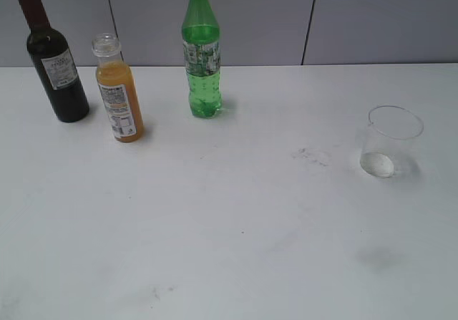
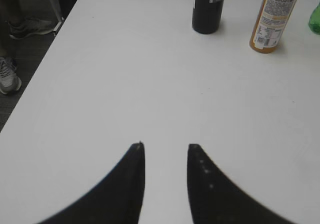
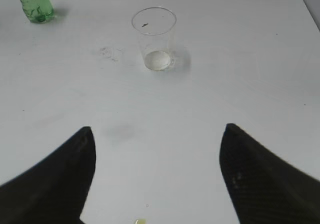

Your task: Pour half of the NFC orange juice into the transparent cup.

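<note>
The NFC orange juice (image 1: 120,98) is a small clear bottle of orange liquid with a white label and no cap. It stands upright at the back left of the white table, and shows in the left wrist view (image 2: 273,21) at the top right. The transparent cup (image 1: 390,142) stands upright and empty at the right, and shows in the right wrist view (image 3: 155,38). My left gripper (image 2: 166,146) is open and empty, well short of the bottle. My right gripper (image 3: 157,130) is wide open and empty, short of the cup. Neither gripper shows in the exterior view.
A dark wine bottle (image 1: 54,61) stands left of the juice and a tall green bottle with a yellow cap (image 1: 202,55) stands to its right. The table's left edge (image 2: 47,68) drops to the floor. A grey wall (image 1: 286,19) runs behind the table.
</note>
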{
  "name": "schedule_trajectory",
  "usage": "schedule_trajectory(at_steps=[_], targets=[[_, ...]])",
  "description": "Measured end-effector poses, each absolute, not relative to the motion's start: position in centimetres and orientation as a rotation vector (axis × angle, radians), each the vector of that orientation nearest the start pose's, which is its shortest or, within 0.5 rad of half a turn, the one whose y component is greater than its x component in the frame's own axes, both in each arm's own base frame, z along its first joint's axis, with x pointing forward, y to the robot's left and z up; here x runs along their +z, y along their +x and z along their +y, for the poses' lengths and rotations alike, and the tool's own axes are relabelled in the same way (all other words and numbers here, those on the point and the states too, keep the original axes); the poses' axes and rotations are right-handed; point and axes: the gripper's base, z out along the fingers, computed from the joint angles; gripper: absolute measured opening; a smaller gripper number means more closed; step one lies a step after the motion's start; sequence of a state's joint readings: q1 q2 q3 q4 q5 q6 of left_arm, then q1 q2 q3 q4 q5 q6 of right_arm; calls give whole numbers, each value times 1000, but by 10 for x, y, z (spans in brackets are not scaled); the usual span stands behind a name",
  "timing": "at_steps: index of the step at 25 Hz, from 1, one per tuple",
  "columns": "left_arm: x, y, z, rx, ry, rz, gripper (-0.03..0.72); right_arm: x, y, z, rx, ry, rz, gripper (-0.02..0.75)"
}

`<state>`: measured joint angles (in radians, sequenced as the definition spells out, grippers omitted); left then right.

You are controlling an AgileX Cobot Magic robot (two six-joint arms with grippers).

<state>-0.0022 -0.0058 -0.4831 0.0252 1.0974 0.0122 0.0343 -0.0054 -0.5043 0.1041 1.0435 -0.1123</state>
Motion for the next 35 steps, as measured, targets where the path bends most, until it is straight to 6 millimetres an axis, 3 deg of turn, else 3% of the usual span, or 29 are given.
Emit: schedule_trajectory(at_steps=[6, 11, 24, 35], targets=[[270, -5, 2, 36, 14, 2092, 239, 280, -5, 8, 75, -152, 2015, 593], [270, -5, 2, 36, 14, 2092, 239, 289, 9, 8, 74, -145, 2027, 593], [270, -5, 2, 36, 14, 2092, 239, 312, 76, 9, 54, -124, 1913, 593], [270, -5, 2, 36, 14, 2092, 239, 328, 125, 6, 18, -72, 1701, 592]])
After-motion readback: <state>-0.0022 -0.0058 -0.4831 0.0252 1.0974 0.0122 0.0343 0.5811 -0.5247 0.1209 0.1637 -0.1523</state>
